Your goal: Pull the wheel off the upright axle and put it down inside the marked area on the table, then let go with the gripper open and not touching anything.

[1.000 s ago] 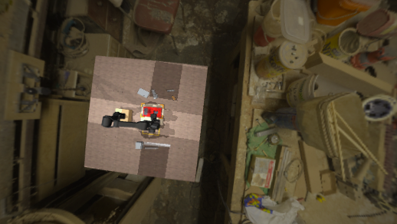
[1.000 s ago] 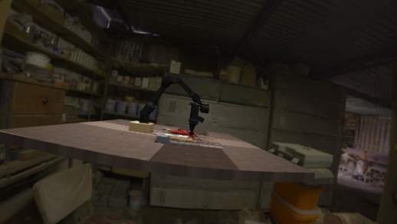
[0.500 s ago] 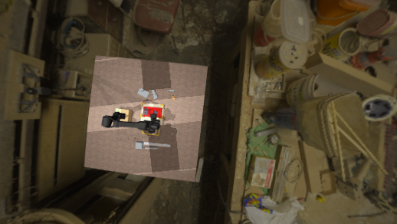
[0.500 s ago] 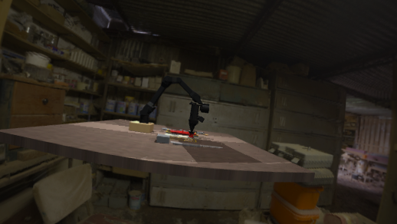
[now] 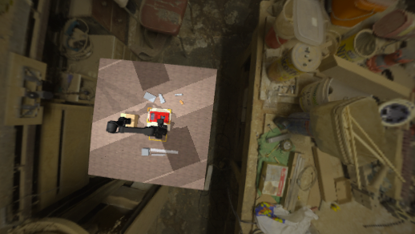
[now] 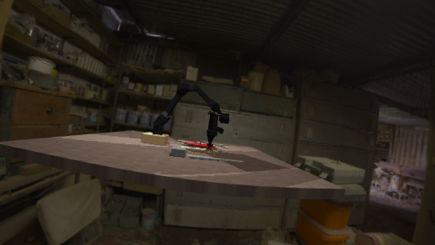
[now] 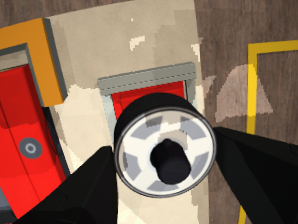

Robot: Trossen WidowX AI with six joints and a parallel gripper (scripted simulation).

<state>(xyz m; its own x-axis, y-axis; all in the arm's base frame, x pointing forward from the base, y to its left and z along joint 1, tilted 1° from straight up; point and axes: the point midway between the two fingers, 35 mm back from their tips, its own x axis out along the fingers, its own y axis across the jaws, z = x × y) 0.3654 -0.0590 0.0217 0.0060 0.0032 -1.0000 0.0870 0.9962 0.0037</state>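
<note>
The wheel [image 7: 197,159], with a black tyre and a white and grey face, sits in the middle of the wrist view. The black upright axle [image 7: 173,169] shows through its hub. My gripper [image 5: 160,131] [image 6: 210,145] [image 7: 162,147] is shut on the wheel, with one finger at each side of the rim. The wheel is over the cream board [image 7: 92,55]; its underside is hidden. The marked area is a yellow outline [image 5: 158,140] [image 7: 252,70] on the table, beside the board and to the right in the wrist view.
Red parts [image 7: 22,115] and an orange bracket [image 7: 52,65] are on the board. A tan block [image 5: 134,121] [image 6: 154,139] stands near the arm's base. A grey block [image 5: 145,151] [image 6: 179,152] with long rods lies beyond the marked area. Grey plates [image 5: 150,96] lie past the board's other side.
</note>
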